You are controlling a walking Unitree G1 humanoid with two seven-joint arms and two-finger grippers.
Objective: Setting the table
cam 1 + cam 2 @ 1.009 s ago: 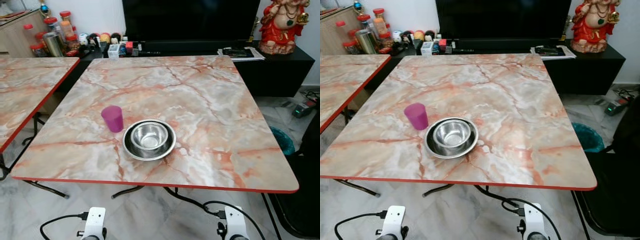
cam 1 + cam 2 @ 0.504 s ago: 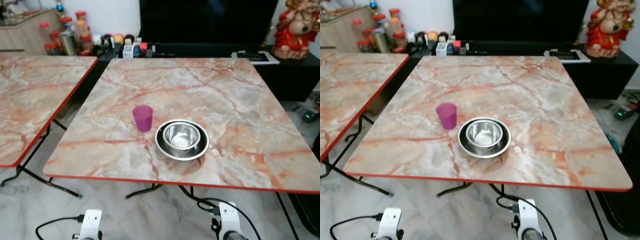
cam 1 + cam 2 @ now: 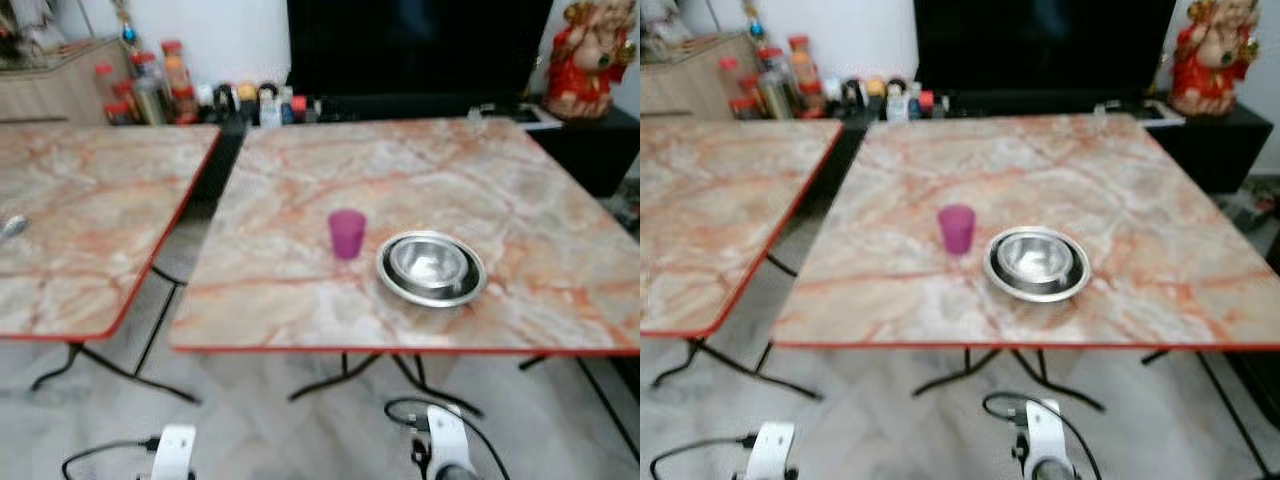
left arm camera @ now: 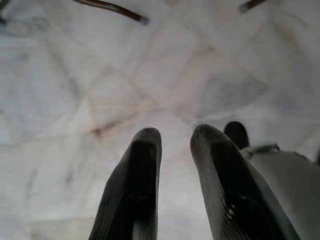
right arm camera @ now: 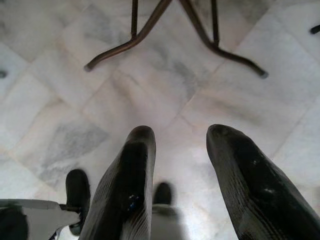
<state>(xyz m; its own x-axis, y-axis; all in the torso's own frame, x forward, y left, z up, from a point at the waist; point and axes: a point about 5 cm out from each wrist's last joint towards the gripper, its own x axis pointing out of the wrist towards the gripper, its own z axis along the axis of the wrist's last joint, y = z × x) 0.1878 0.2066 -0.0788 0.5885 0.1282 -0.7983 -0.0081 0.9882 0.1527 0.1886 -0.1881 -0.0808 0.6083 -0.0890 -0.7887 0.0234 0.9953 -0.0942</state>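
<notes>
A purple cup point(image 3: 347, 233) stands upright on the marble-patterned table point(image 3: 300, 300) with the red edge. Just right of it a steel bowl sits inside a steel plate point(image 3: 431, 268). A small shiny thing, perhaps a spoon point(image 3: 9, 227), lies on the second table point(image 3: 90, 200) to the left. Both arms hang low in front of the table. My left gripper point(image 4: 172, 135) points at the floor, fingers slightly apart, nothing between them. My right gripper point(image 5: 182, 132) is open over the floor tiles, holding nothing.
Jars and bottles point(image 3: 150, 85) stand on a low cabinet behind the tables, beside a dark TV point(image 3: 415, 45) and a red statue point(image 3: 590, 55). A gap of floor point(image 3: 185, 250) separates the two tables. Table legs point(image 5: 150, 30) stand on the marble floor.
The whole scene has slid right and the picture has blurred, so the camera has turned left and backed off. More of the left table shows. Cup and bowl have not moved.
</notes>
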